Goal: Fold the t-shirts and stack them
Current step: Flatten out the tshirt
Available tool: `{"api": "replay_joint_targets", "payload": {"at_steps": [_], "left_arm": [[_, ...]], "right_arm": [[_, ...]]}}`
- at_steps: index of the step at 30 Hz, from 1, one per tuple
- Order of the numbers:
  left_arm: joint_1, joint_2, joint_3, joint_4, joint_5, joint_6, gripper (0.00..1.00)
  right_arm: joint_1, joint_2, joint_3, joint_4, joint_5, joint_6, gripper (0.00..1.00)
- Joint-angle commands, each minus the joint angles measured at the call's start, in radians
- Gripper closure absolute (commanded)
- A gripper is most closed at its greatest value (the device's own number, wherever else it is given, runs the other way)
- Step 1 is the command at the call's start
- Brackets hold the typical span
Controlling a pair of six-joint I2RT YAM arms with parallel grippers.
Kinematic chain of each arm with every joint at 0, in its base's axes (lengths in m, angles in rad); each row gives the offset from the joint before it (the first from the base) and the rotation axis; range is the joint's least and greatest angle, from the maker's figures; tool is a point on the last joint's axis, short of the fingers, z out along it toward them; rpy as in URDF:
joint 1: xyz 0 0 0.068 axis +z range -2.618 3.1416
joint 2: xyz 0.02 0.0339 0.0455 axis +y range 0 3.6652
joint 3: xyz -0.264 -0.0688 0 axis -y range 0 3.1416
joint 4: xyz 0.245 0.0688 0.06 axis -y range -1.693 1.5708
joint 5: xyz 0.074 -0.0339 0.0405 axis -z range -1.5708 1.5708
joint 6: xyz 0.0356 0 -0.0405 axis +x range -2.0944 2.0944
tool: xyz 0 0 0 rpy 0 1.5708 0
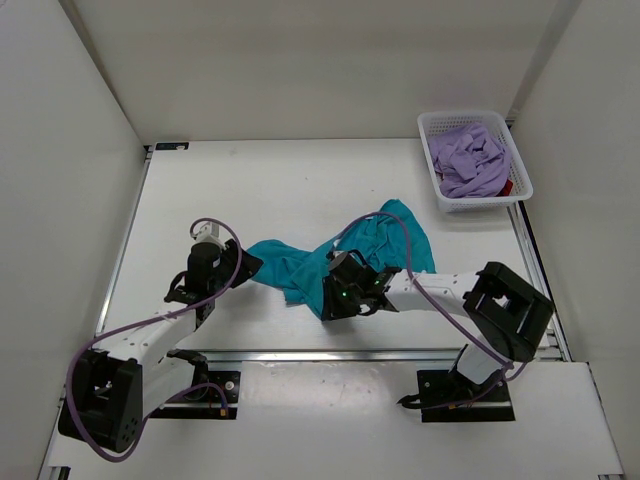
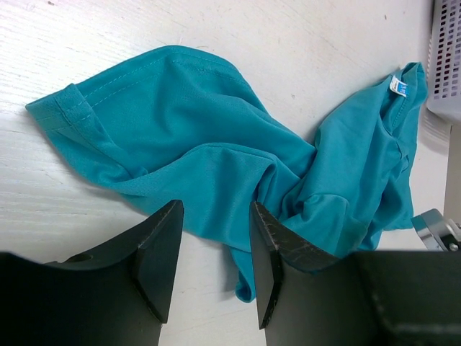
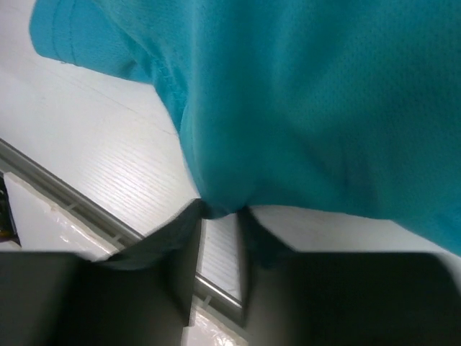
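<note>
The teal t-shirt (image 1: 292,266) lies crumpled across the middle of the table (image 1: 250,180), twisted at its waist, so it needs spreading flat before any fold. Your left tool (image 2: 216,210) hovers above the table at the shirt's left end with its jaws spread, the cloth running just beyond its tips and nothing pinched. It looks placed to take that edge. Your right tool (image 3: 220,215) is at the near edge of the bunched middle. A fold of teal sags into the gap between its tips, but you cannot tell whether they are clamping it or only framing it.

The lavender t-shirt (image 1: 468,158) waits heaped in the white mesh basket (image 1: 520,166) at the far right (a sliver of the dark red t-shirt (image 1: 506,187) shows under it). Neither is within reach of a tool.
</note>
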Motion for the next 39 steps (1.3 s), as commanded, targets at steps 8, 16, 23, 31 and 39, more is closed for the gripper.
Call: {"api": "replay_joint_targets", "payload": {"at_steps": [8, 16, 23, 31, 39], "left_arm": [[0.034, -0.012, 0.004, -0.009, -0.017, 0.003, 0.47], [0.108, -0.001, 0.035, -0.081, -0.086, 0.03, 0.43], [0.141, 0.032, 0.027, -0.103, -0.154, 0.033, 0.41], [0.145, 0.114, 0.036, -0.009, -0.142, -0.025, 0.39], [0.083, 0.16, 0.075, 0.041, -0.189, -0.051, 0.5]], "right_arm": [[-0.037, -0.113, -0.048, -0.043, 0.059, 0.0, 1.0], [-0.236, -0.631, -0.191, -0.349, 0.192, -0.035, 1.0], [-0.475, -0.891, -0.271, -0.457, 0.099, -0.11, 1.0], [-0.451, -0.911, -0.266, -0.474, 0.09, -0.121, 1.0], [-0.428, -0.885, -0.289, -0.419, 0.062, -0.121, 0.99]]}}
